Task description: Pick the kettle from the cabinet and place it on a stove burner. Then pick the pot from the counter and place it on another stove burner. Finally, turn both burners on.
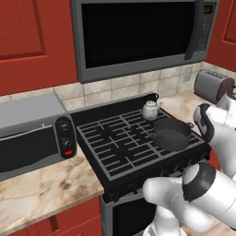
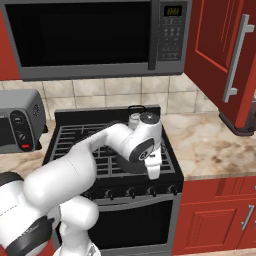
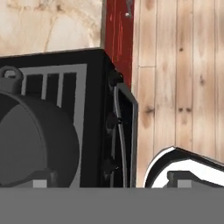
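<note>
Kitchen setting: red cupboards, tiled backsplash, marbled counter [image 1: 50, 189], black stove [image 1: 133, 143] at frame centre beneath a microwave [image 1: 138, 37].

Kettle [image 1: 150, 109]: upright on a rear burner, right of centre in the left base view, black handle up. Pot [image 1: 171, 133]: on the front right grate, just below and right of the kettle, close beside it but apart. Both already off the cupboard and counter, so judged placed; burners judged still to be lit, no flame visible.

Claw [image 2: 153, 170]: at frame centre of the right base view, hanging over the front right stove edge, pointing down. Jaws spread wide, pinching nothing. Position above the front edge judged as staging for the knobs [image 2: 131, 191] below.

Hand view: pot [image 3: 35, 140] at lower left with one loop handle at its upper edge; stove front with knobs [image 3: 114, 78] down the middle; wooden floor [image 3: 179, 74] at right.

Hidden or unclear:
- Pot in the right base view mostly covered by the arm.
- Kettle there partly hidden by the wrist.
- Knob settings too small to read.
- Fingertips cut off at the bottom of the hand view.
- Toaster [image 1: 213, 85] cut by the right edge of the left base view.
</note>
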